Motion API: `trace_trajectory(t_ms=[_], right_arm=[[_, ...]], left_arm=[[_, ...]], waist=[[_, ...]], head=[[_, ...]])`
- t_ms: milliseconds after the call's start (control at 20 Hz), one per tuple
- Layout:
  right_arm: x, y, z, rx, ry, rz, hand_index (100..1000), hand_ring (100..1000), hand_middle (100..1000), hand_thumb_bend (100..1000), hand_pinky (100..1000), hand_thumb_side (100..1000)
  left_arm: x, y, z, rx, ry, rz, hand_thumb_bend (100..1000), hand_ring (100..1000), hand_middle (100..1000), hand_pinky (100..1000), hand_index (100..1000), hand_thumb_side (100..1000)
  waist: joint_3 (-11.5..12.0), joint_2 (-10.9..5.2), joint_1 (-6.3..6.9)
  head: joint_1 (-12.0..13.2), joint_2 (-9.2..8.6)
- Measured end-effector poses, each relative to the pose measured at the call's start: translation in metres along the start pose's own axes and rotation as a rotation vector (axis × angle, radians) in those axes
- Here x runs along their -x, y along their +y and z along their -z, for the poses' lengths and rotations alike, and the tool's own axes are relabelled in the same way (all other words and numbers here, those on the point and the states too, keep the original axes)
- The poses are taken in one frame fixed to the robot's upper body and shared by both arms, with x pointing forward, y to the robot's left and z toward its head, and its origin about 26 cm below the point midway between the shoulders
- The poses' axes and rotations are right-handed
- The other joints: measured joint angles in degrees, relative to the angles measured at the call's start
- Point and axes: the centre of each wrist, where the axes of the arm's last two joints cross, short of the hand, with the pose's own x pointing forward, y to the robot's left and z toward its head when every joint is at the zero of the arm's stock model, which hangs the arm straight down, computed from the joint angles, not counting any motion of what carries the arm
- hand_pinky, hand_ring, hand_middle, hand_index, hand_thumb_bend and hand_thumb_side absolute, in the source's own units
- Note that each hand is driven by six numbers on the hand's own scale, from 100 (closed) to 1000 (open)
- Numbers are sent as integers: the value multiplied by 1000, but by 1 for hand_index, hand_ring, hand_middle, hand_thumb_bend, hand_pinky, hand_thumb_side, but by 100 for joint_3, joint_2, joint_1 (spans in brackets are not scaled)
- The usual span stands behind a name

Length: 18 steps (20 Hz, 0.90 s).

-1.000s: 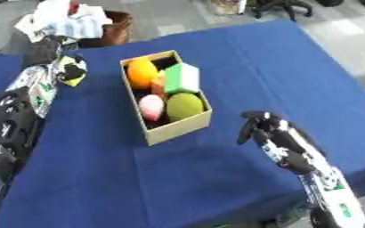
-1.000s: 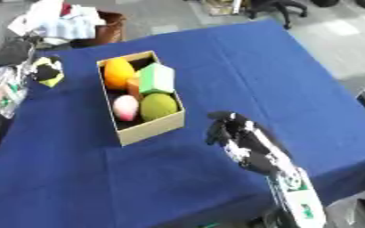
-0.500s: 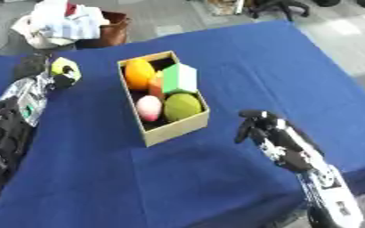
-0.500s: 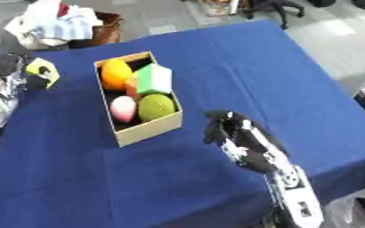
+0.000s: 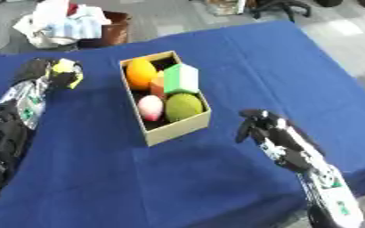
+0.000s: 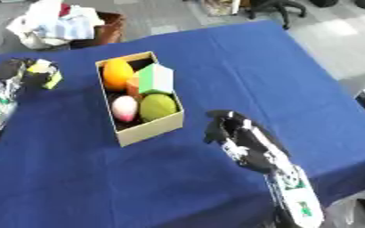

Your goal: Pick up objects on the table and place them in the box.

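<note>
Left of the box [image 5: 172, 130], the left hand [image 5: 47, 74] curls its fingers round a yellow object [image 5: 65, 71], orientation unclear. The box runs lengthwise away on the blue tabletop [image 5: 100, 178], holding fruit. Right of it, the right hand [image 5: 267, 133] hovers, fingers curled, empty.

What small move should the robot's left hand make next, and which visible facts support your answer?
Probably carry the yellow object rightward toward the box. The left hand is curled round it, left of the box and apart from it. The box already holds several items, so the move should likely end above it. The right hand holds nothing.
</note>
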Motion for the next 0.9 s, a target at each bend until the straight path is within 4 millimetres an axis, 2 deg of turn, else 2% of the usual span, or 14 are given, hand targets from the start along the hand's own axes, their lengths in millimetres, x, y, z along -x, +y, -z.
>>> trace_trajectory(t_ms=[50, 150, 200, 250, 300, 350, 450, 600, 900], right_arm=[[0, 0, 0, 0, 1, 0, 827, 574, 562, 100, 587, 450], [1, 0, 0, 0, 2, 1, 827, 574, 562, 100, 587, 451], [1, 0, 0, 0, 2, 1, 827, 574, 562, 100, 587, 451], [1, 0, 0, 0, 2, 1, 827, 574, 562, 100, 587, 450], [1, 0, 0, 0, 2, 0, 827, 574, 562, 100, 587, 450], [1, 0, 0, 0, 2, 0, 827, 574, 562, 100, 587, 451], [1, 0, 0, 0, 3, 0, 827, 574, 562, 100, 587, 450], [1, 0, 0, 0, 3, 0, 827, 574, 562, 100, 588, 450], [1, 0, 0, 0, 3, 0, 827, 573, 562, 100, 588, 450]], left_arm=[[0, 0, 0, 3, -6, 7, 354, 744, 759, 794, 899, 938], [1, 1, 0, 14, -18, 21, 274, 720, 737, 779, 888, 687], [2, 2, 0, 20, -24, 27, 259, 706, 721, 773, 883, 593], [2, 2, 0, 25, -31, 33, 262, 693, 706, 769, 878, 583], [2, 3, 0, 32, -38, 38, 274, 688, 699, 767, 875, 631], [2, 3, 0, 39, -43, 43, 355, 687, 697, 766, 872, 854], [1, 4, 0, 40, -52, 49, 428, 707, 715, 773, 874, 1000], [1, 5, 0, 21, -56, 41, 343, 732, 735, 789, 882, 1000], [3, 0, -1, -2, -58, 26, 449, 745, 754, 796, 890, 1000]], waist=[[2, 0, 0], [2, 0, 0], [3, 0, 0], [3, 0, 0], [3, 0, 0], [3, 0, 0], [7, 0, 0], [11, 0, 0], [11, 0, 0]], head=[[0, 0], [-1, 0], [-2, 0], [-3, 0], [-5, 0], [-9, 0], [-18, 0], [-24, 0], [-32, 0]])
